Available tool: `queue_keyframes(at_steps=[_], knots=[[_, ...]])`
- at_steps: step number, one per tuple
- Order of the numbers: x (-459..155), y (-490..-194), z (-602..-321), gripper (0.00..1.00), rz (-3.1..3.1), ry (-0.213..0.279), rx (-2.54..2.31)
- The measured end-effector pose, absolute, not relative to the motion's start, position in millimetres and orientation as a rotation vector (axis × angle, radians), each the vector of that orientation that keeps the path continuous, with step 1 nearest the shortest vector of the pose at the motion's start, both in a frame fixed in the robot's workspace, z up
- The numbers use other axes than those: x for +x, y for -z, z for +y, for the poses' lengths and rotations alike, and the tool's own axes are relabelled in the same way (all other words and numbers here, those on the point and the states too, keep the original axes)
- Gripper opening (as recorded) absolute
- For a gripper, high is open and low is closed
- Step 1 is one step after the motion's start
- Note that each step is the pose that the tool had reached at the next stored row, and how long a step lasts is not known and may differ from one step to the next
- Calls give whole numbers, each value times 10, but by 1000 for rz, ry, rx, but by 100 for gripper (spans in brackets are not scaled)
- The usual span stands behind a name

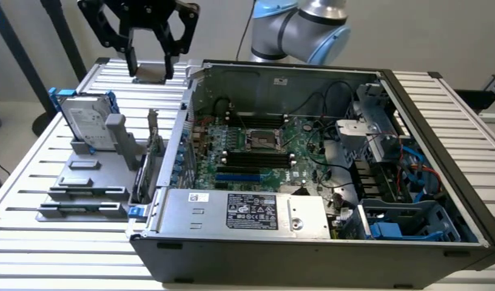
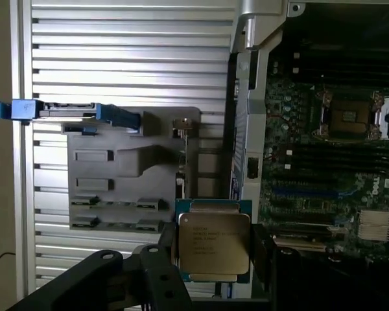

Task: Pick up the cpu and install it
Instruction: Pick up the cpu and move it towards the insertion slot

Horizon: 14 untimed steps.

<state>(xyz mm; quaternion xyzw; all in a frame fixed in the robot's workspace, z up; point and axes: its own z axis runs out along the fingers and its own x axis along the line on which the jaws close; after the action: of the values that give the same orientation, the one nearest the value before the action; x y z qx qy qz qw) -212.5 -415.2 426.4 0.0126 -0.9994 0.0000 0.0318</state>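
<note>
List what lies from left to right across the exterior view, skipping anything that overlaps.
Hard drive → cpu gripped in the end effector → socket → blue cables.

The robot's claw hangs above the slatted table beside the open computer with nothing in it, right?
No: the gripper holds the cpu, as the wrist view shows. It does hang above the slatted table beside the open computer.

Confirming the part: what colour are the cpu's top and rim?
The cpu has a gold-tan top and a teal-blue rim; the wrist view shows it best.
</note>
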Motion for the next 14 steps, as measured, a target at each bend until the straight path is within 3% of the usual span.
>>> queue_keyframes(at_steps=[14], knots=[[-1786,-4042,-3935,55,-3078,1,15]])
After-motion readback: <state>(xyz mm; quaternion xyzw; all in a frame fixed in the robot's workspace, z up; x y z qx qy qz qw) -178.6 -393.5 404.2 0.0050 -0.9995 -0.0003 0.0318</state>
